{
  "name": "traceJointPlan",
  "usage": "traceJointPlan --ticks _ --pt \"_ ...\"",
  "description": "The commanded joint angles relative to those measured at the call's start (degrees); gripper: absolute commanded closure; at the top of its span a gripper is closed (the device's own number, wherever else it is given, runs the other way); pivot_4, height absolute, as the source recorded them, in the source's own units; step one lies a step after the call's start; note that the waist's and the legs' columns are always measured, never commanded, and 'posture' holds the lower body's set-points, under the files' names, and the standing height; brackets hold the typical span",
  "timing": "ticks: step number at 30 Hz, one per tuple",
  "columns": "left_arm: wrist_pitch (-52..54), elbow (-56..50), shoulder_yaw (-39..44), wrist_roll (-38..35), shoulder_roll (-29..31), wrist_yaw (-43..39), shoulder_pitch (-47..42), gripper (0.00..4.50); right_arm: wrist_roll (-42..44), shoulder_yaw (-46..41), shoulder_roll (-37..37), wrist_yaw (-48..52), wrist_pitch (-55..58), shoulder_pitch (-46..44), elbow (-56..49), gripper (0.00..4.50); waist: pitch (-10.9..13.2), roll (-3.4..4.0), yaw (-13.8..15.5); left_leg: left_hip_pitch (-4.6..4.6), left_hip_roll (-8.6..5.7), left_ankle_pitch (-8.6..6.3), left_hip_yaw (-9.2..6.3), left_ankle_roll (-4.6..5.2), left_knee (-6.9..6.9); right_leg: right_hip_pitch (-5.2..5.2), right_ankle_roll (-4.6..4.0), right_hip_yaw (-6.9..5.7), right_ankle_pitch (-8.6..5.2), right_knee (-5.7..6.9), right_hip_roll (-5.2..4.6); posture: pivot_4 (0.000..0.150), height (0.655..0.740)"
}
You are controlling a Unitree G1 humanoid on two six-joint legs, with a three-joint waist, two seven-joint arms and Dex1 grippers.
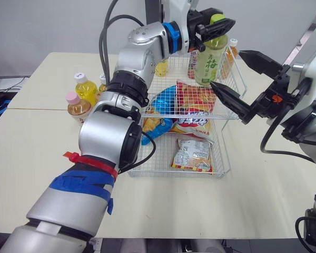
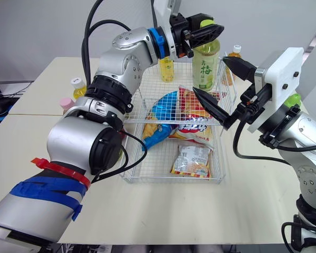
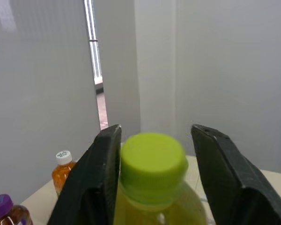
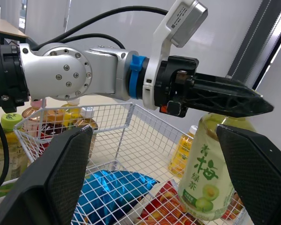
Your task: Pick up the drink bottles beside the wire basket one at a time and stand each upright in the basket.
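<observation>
On the cream table [image 1: 263,211], bare toward its near edge, the wire basket [image 2: 171,181] holds snack bags [image 1: 192,155]. At its far right corner the green bottle [image 1: 210,63] stands. The left gripper [image 1: 220,27] straddles its cap, with a gap on one side. The right gripper [image 1: 226,68] gapes wide above the right rim. More bottles [image 1: 80,100] wait near the left side.

Green-capped bottle [image 1: 210,60] upright in basket [image 1: 160,153]
</observation>
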Motion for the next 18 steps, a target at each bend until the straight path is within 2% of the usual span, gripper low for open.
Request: traceJointPlan --ticks 1,3,4,7,11,13,18 --pt "-1.32 -1.31 3.17 -1.32 1.32 -0.63 -3.25 0.93 -0.18 -1.51 -0.89 0.20 -1.75 -1.36 0.33 0.00 0.00 0.00 -0.03 0.00 0.00 0.00 0.00 0.00 0.00 0.00 0.00 0.00 0.00 0.00 0.00 0.150 0.7400" --pt "0.18 -2.29 4.63 -2.02 2.98 -1.62 -2.99 0.25 -0.49 -1.08 -1.11 0.90 -2.20 -1.94 1.29 0.00 -0.01 0.02 -0.08 0.03 0.00 0.00 0.01 0.00 0.00 0.02 0.00 0.02 0.00 0.01 0.00 0.150 0.7400" --pt "0.91 -2.92 5.17 -2.26 3.90 -2.07 -2.71 0.04 -0.62 -0.81 -1.21 1.26 -2.43 -2.24 1.80 0.00 -0.01 0.02 -0.14 0.04 0.00 0.00 0.01 0.00 0.00 0.02 0.00 0.01 0.00 0.01 0.00 0.150 0.7400" --pt "3.76 -6.57 6.24 -3.05 7.34 -4.18 -0.74 0.04 -0.55 0.08 -1.44 2.68 -2.87 -3.20 3.25 0.00 -0.01 0.02 -0.25 0.08 0.01 0.00 0.01 0.00 0.00 0.02 0.00 0.02 0.00 0.07 0.01 0.150 0.7400" --pt "12.41 -19.28 7.71 -6.12 14.20 -7.32 5.32 0.04 -0.01 1.89 -1.93 6.41 -3.48 -4.57 5.66 0.00 -0.02 0.05 -0.59 0.11 0.04 0.01 -0.01 -0.02 0.00 0.02 0.00 0.00 0.00 0.13 0.01 0.150 0.7400" --pt "16.24 -25.21 8.03 -7.70 15.93 -6.95 7.76 0.04 0.32 2.17 -2.26 8.03 -3.90 -4.88 6.51 0.00 -0.02 0.04 -0.51 0.12 0.07 0.02 -0.02 -0.03 0.02 0.02 0.00 -0.01 0.00 0.18 0.01 0.150 0.7400" --pt "29.40 -45.24 13.45 -13.60 27.21 -3.30 18.76 0.04 1.88 6.69 -0.85 16.02 -4.49 -9.69 11.83 0.00 -0.01 0.07 -1.06 0.14 0.10 0.03 -0.04 -0.04 0.11 0.03 0.00 0.03 0.00 0.32 0.00 0.150 0.7400"
